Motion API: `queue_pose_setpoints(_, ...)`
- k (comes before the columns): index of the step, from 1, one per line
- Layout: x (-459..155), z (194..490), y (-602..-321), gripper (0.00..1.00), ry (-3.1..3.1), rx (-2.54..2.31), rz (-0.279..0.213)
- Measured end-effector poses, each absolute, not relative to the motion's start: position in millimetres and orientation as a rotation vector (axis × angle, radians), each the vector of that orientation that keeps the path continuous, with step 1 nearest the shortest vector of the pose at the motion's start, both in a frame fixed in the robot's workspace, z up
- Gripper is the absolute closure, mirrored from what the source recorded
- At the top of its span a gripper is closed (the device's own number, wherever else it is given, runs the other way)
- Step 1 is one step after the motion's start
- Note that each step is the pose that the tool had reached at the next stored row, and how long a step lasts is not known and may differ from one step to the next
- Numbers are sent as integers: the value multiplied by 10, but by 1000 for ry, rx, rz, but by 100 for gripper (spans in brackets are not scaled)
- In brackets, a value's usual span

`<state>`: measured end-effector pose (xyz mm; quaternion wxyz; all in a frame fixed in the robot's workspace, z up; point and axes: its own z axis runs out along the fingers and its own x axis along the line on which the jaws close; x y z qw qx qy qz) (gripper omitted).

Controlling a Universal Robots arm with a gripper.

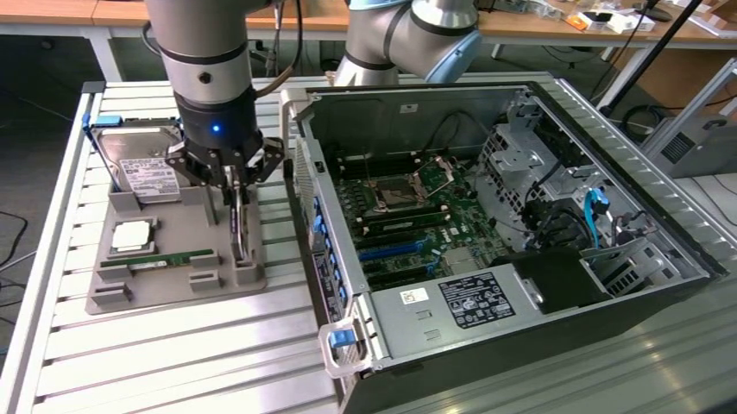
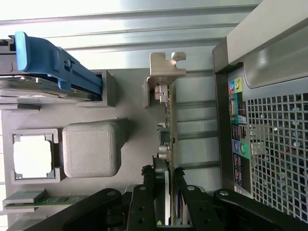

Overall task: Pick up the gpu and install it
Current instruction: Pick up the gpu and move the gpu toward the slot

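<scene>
My black claw seems narrowly clamped on the thin dark gpu with its silvery bracket, which stands on edge in the grey plastic tray, beside the open black computer case.

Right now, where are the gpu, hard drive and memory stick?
gpu (image 2: 167, 115): wrist view, on its thin board edge.
hard drive (image 1: 150, 179): exterior view, on its white label.
memory stick (image 1: 171, 258): exterior view, mid green strip.

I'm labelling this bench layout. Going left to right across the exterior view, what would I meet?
From the left: hard drive → gpu, on edge, gripped by the claw → open computer case.
</scene>
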<state>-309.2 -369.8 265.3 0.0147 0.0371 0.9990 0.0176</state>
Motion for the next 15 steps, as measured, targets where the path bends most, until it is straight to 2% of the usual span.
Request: queue_pose_setpoints(15,-3092,2742,-3698,73,3110,115,55)
